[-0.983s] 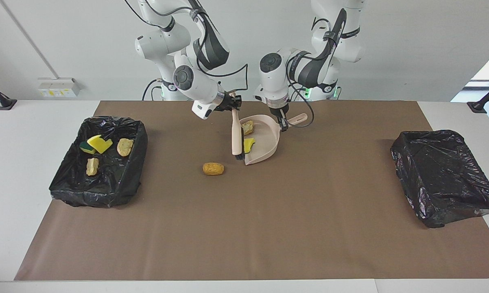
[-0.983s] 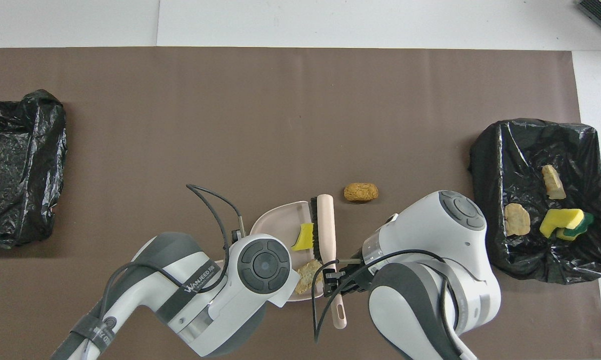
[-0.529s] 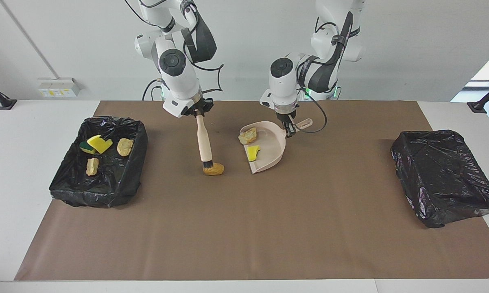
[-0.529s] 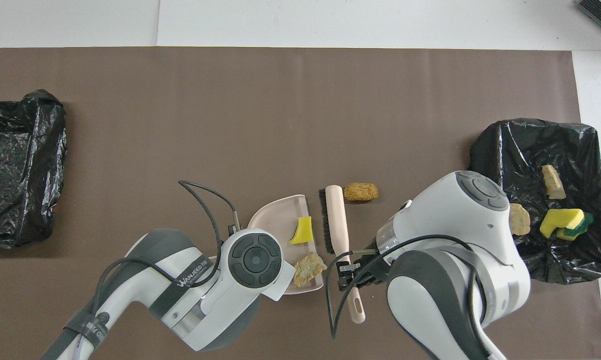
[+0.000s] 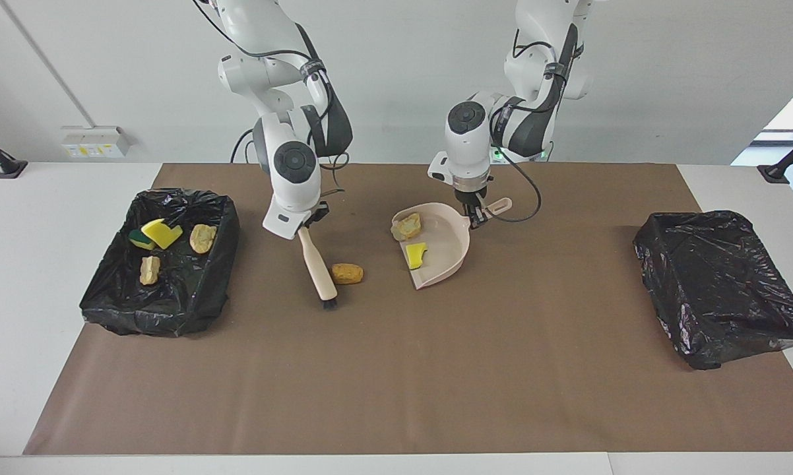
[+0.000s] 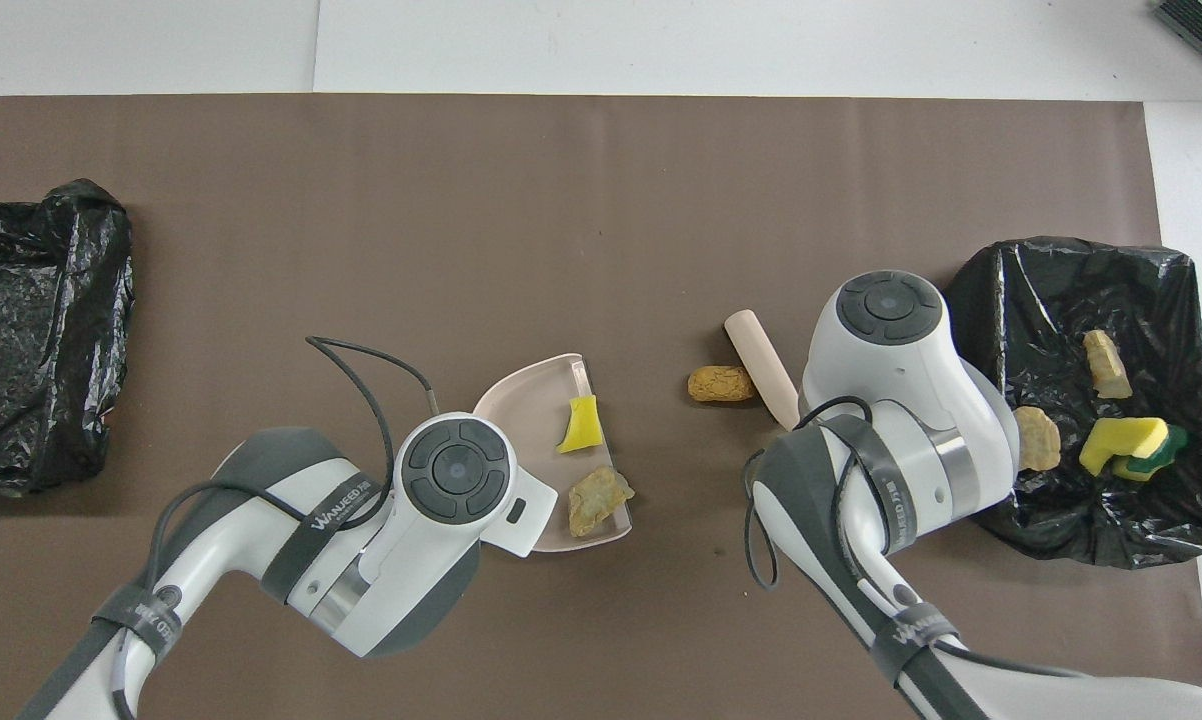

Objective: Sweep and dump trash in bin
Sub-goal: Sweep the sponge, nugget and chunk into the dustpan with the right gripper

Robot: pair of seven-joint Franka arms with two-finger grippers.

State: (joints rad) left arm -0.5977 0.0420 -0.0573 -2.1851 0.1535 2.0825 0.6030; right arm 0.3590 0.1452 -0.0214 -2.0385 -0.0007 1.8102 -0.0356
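On the brown mat [image 5: 396, 369], right gripper [image 5: 307, 227] clamps the brush [image 5: 319, 267] beside an orange chunk [image 5: 347, 273]; left gripper [image 5: 475, 214] pinches the dustpan [image 5: 446, 254] handle.

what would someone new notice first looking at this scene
Probably the two white arms mid-table: the right gripper holds a beige brush slanted down beside an orange chunk on the brown mat, while the left gripper holds a pink dustpan carrying two scraps. Next, the black-lined bin at the right arm's end, with bright yellow sponge pieces inside.
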